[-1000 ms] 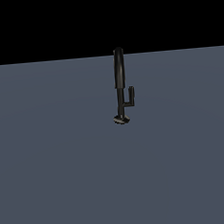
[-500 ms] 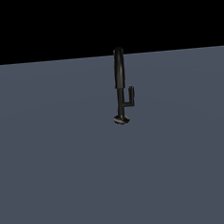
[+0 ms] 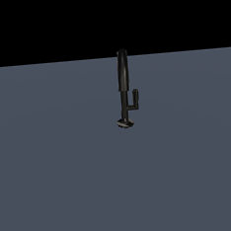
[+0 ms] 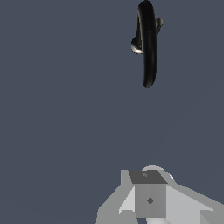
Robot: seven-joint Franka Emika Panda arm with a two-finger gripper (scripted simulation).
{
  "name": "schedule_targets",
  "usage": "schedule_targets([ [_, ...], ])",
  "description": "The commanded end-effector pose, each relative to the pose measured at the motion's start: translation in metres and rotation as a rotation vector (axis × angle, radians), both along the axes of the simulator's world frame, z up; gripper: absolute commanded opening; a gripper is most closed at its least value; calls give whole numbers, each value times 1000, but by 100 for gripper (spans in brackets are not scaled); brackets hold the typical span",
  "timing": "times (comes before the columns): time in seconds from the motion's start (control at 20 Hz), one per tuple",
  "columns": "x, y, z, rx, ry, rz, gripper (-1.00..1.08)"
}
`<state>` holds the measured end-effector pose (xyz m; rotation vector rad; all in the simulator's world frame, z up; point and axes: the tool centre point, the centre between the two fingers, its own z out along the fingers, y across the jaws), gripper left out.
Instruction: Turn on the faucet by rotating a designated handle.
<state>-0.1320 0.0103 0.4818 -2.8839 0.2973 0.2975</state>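
Faucet (image 3: 123, 82) count is one: a single glossy black fixture standing upright on the flat grey-blue floor (image 3: 64, 181), a little toward the exterior view's right of centre and near the far edge where the floor meets the black background. It has one thin stem, one thicker rounded upper tube and one small round base. One handle (image 3: 133, 100) branches off the stem toward the exterior view's right, a short L-shaped arm ending in an upright stub that reaches well below the top of the tube. No writing, label or brand mark shows on anything. The wrist view looks down on the faucet from above, with one gripper (image 4: 150, 197) showing as pale grey blocks, well apart from the fixture; I cannot tell how its jaws stand.
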Motion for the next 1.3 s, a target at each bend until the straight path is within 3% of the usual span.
schedule_targets([
  [0.0,15,-2,-4,33,33,-35,-100],
  [1.25,154,-42,-78,378,377,-397,-100],
])
